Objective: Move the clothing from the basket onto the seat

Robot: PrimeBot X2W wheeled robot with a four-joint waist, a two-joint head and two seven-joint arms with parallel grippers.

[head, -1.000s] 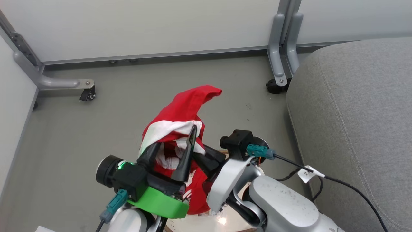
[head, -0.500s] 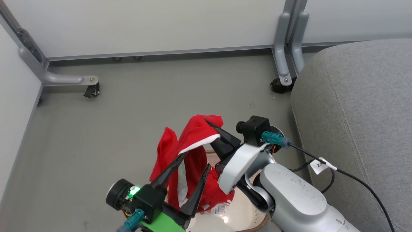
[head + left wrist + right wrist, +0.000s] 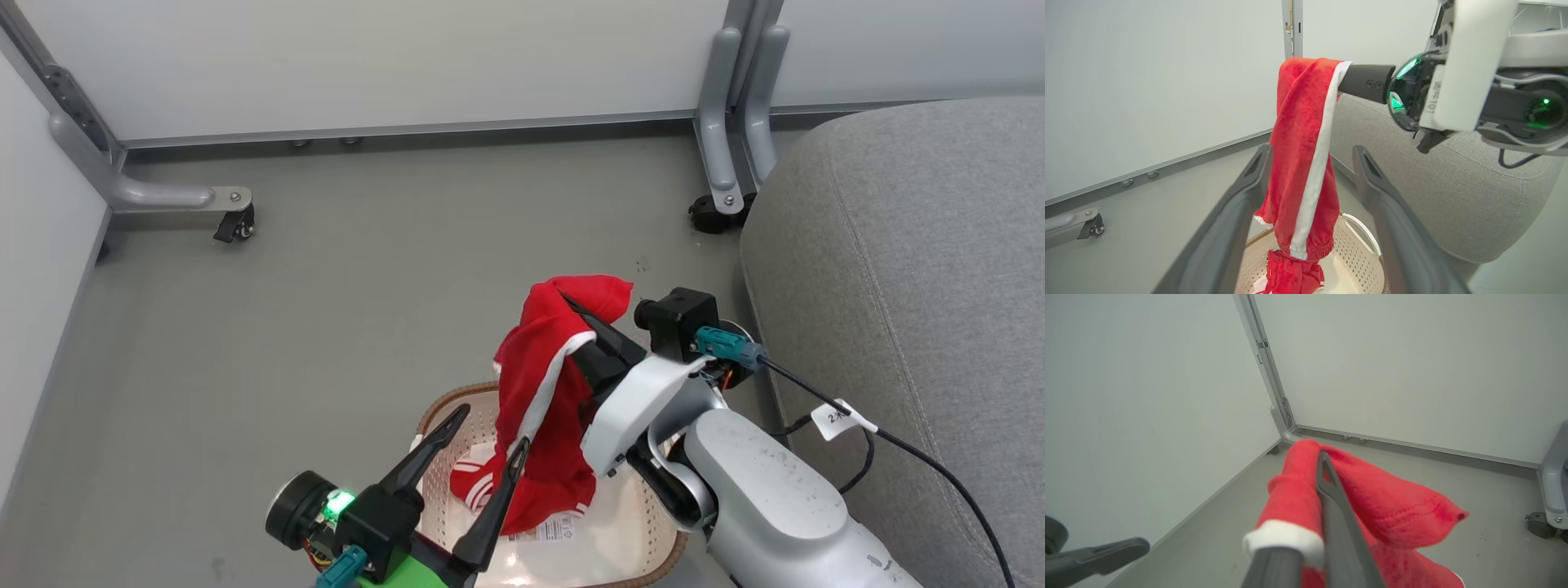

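Red clothing (image 3: 1302,155) with a white stripe hung from the right gripper (image 3: 1349,79), pinched in it, in front of the left gripper (image 3: 1311,150) and its spread fingers (image 3: 1249,183), above the basket (image 3: 1361,253), grey seat (image 3: 1433,183) behind

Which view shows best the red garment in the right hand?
The left wrist view: the red garment hangs there at full length from the right hand. The head view sees it from above, foreshortened. The right wrist view shows its gripped top fold.

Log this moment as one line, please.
right gripper: shut on red white-striped fabric garment above cream perforated plastic basket | left gripper: open, near garment | second red garment: in basket
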